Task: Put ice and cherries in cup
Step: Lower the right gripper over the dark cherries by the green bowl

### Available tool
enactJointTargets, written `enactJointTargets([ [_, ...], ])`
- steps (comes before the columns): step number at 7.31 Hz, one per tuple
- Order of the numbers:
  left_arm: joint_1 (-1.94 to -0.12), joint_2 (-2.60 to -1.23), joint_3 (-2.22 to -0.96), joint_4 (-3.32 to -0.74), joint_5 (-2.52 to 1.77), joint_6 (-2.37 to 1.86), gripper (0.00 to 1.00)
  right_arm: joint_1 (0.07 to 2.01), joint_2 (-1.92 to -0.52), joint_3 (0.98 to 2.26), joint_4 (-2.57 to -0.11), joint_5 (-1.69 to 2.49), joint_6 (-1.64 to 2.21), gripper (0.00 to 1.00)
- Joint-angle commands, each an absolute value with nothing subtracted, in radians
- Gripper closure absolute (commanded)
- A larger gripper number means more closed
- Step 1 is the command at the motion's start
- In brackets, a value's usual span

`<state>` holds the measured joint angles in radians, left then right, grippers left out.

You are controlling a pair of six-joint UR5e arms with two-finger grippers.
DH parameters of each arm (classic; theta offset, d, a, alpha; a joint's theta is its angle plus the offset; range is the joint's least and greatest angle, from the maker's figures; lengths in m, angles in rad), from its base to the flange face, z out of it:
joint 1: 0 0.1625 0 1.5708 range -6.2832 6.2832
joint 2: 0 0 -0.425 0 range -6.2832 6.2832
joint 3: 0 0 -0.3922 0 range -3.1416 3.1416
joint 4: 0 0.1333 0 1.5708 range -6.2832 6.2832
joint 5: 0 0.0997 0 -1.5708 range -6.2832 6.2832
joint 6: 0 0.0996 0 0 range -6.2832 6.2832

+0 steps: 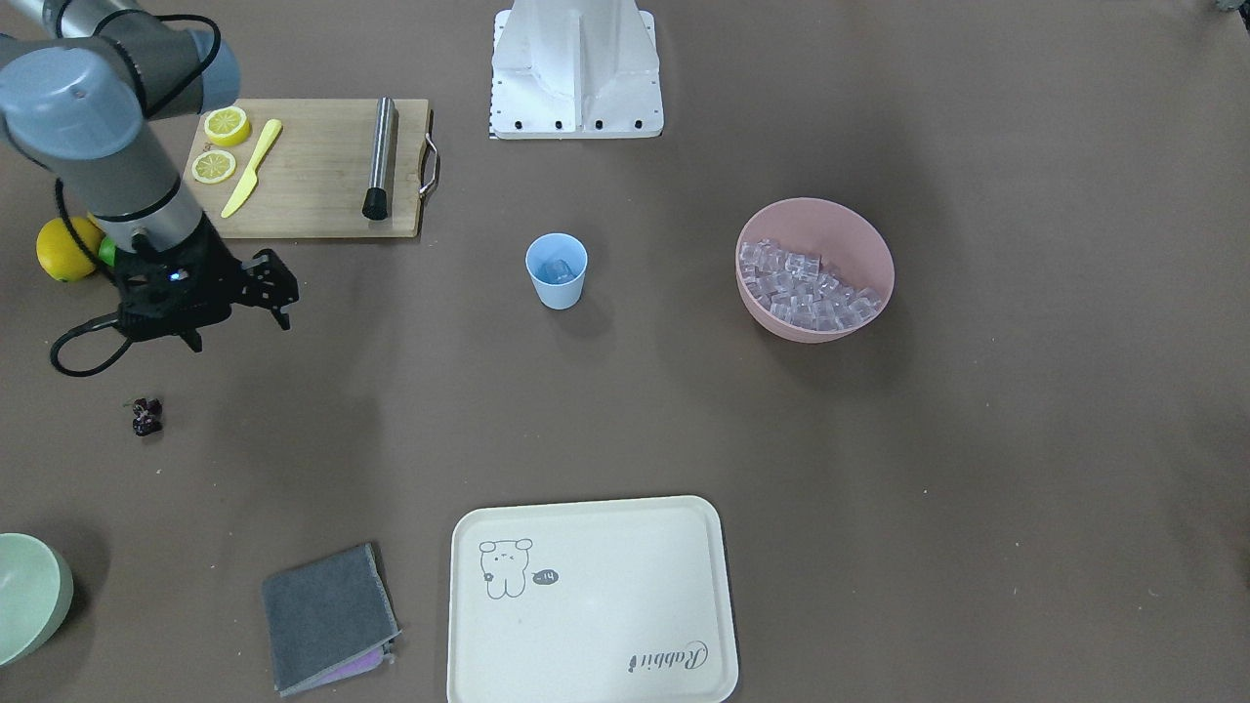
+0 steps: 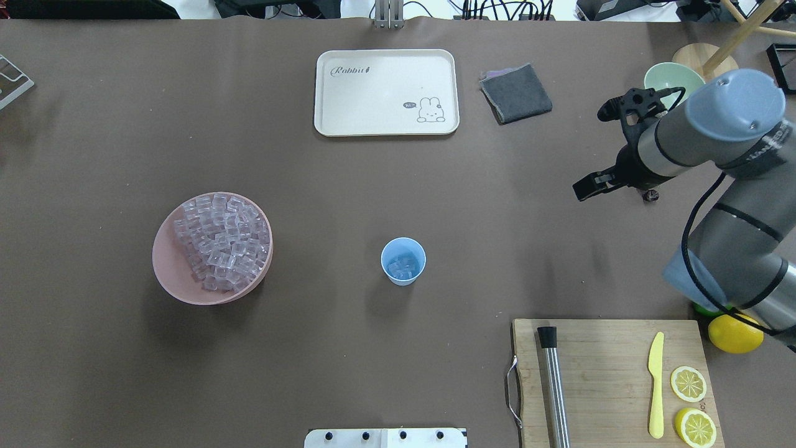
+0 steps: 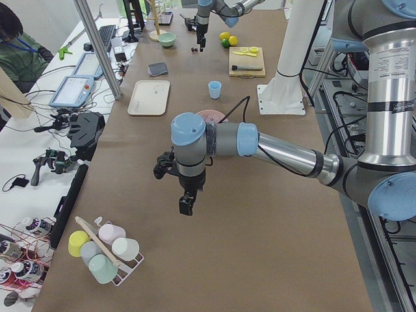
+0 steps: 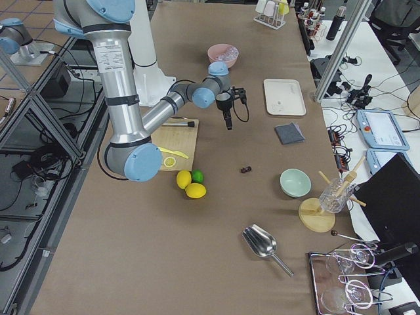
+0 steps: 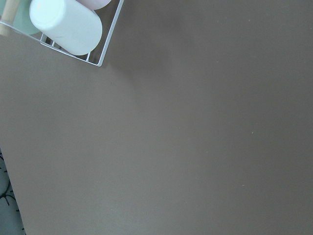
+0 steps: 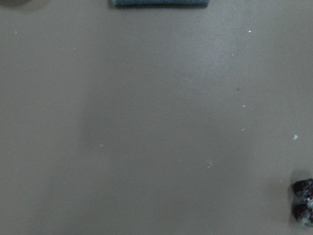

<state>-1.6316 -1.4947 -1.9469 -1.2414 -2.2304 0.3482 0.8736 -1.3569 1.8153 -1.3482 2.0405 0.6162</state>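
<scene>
The light-blue cup [image 2: 403, 261] stands mid-table with a few ice cubes [image 2: 402, 267] inside; it also shows in the front view [image 1: 557, 271]. More ice [image 2: 221, 239] fills the pink bowl [image 2: 163, 274]. The dark cherries [image 1: 146, 417] lie on the table, at the lower right edge of the right wrist view [image 6: 303, 200]. My right gripper [image 2: 584, 188] hangs above the table close by them, pointing down; its fingers are open. My left gripper [image 3: 185, 207] is far off at the table's left end; it is open.
A cutting board [image 2: 612, 348] holds a muddler [image 2: 553, 386], a yellow knife [image 2: 656, 386] and lemon slices [image 2: 688, 384]. A whole lemon [image 2: 735, 333] lies beside it. A cream tray [image 2: 385, 124], grey cloth [image 2: 516, 93] and green bowl [image 2: 671, 78] lie at the far side.
</scene>
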Motion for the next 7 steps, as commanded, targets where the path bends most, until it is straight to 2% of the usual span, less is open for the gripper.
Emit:
enactJointTargets([
  [1, -1.632, -1.465, -1.947, -1.281, -2.23, 0.348, 0.02, 0.988, -1.358, 1.613, -1.141, 2.178, 0.477, 0.0],
  [3, -1.632, -1.462, -1.942, -1.299, -2.23, 0.345, 0.02, 1.038, -1.358, 1.473, -0.993, 2.25, 0.48, 0.01],
  [6, -1.632, -1.463, -1.944, -1.302, -2.232, 0.344, 0.02, 1.069, -1.388, 1.462, -0.982, 2.275, 0.476, 0.03],
  [7, -1.632, -1.462, -1.947, -1.302, -2.23, 0.344, 0.02, 1.069, -1.399, 1.468, -0.974, 2.272, 0.472, 0.07],
])
